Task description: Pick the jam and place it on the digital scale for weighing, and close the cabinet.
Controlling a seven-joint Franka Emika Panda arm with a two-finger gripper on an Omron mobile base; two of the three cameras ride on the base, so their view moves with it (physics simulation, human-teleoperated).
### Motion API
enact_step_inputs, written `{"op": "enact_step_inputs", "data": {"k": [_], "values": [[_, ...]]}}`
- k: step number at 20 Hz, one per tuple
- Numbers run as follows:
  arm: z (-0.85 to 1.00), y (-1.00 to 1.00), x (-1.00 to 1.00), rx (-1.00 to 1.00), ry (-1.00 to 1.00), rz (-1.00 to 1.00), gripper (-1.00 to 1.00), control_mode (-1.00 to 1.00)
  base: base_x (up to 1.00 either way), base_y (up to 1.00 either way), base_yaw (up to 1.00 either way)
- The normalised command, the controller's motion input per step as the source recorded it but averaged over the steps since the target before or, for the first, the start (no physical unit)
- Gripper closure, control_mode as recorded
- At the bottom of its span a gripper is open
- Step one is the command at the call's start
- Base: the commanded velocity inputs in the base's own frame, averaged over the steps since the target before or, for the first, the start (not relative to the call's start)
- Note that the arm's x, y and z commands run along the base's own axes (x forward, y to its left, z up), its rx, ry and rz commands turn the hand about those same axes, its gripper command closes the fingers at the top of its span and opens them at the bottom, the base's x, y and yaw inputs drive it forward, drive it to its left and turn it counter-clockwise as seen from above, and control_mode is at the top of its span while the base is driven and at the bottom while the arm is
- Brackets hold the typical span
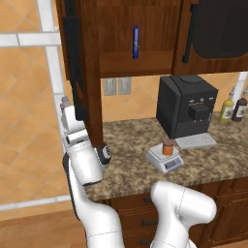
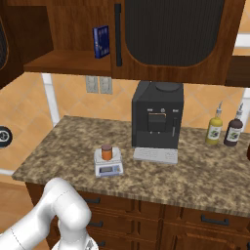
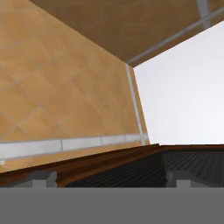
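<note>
The jam [image 1: 167,147] is sitting upright on the raised platform of the digital scale [image 1: 165,159], on the counter, right of centre in the left base view and just in front of the black coffee machine [image 1: 186,106]; judging by that, the weighing half of the job is looking done and only the door is remaining. The cabinet [image 1: 145,34] is standing open in the upper part of the frame, its left door [image 1: 85,68] swung out edge-on toward the camera, with a slim blue box [image 1: 135,41] resting on the shelf inside. The arm is reaching up at the left of the frame, and the end effector [image 3: 109,178] is sitting against the dark ribbed glass panel of that door, seemingly placed there to push it shut. Its finger tips [image 3: 41,178] are showing well apart at the bottom of the hand view, spread and gripping nothing. No lettering is legible on the jam, the scale's display or the two bottles [image 1: 232,108] at the right edge.
</note>
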Motion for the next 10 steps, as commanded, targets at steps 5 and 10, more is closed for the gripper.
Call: {"op": "enact_step_inputs", "data": {"k": [5,10], "values": [[0.3,-0.2,-0.37,0.5,-0.03,-0.04,-1.0,-1.0,0.0,0.0,0.0],[0.5,-0.23,-0.36,0.49,0.08,-0.12,-1.0,-1.0,0.0,0.0,0.0]]}}
